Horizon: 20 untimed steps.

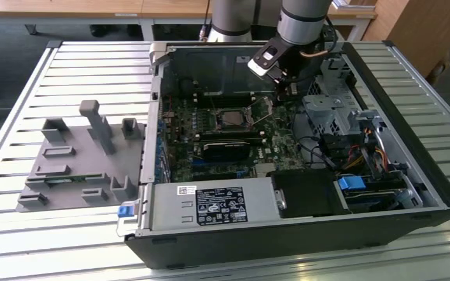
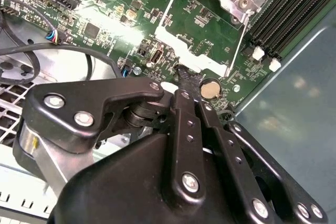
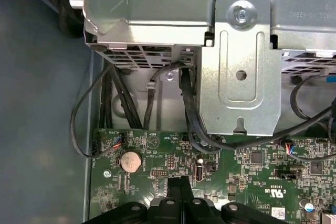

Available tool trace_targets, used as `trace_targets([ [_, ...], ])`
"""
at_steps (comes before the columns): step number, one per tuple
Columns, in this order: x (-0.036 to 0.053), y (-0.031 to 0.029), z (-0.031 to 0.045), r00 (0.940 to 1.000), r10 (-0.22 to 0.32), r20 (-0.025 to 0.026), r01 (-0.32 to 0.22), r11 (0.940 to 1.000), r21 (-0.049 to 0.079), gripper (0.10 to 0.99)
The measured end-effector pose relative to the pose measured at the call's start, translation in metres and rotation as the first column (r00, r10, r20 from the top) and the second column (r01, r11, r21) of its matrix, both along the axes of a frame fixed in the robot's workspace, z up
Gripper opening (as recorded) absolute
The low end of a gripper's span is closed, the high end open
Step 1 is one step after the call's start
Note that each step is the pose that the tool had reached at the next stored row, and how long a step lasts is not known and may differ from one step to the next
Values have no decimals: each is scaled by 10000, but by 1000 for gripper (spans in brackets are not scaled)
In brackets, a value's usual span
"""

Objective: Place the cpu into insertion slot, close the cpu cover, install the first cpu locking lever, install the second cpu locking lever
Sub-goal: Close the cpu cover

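While the cpu cover point(image 2: 191, 53) is standing open, the gripper point(image 1: 281, 89) is hovering at the insertion slot's point(image 1: 231, 119) two o'clock. Its fingers point(image 2: 181, 114) are pressing together, probably for pushing

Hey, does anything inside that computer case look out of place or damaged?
Nothing looks damaged or spilled. The cpu cover is swung open beside the insertion slot, close to the hand.

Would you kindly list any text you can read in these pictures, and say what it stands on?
White label on the silver box, exterior view: print too small to read.
Motherboard print, both wrist views: a "UL" mark, most of the rest too small to read.
Little text can be quoted.
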<state>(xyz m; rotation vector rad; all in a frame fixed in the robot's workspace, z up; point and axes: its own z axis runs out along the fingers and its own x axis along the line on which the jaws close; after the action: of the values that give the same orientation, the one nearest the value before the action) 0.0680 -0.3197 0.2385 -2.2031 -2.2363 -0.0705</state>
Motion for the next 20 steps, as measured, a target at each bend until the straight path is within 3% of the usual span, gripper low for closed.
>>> trace_targets([
  [20,-208,0,-2,10000,2,0,-2,10000,3,106],
])
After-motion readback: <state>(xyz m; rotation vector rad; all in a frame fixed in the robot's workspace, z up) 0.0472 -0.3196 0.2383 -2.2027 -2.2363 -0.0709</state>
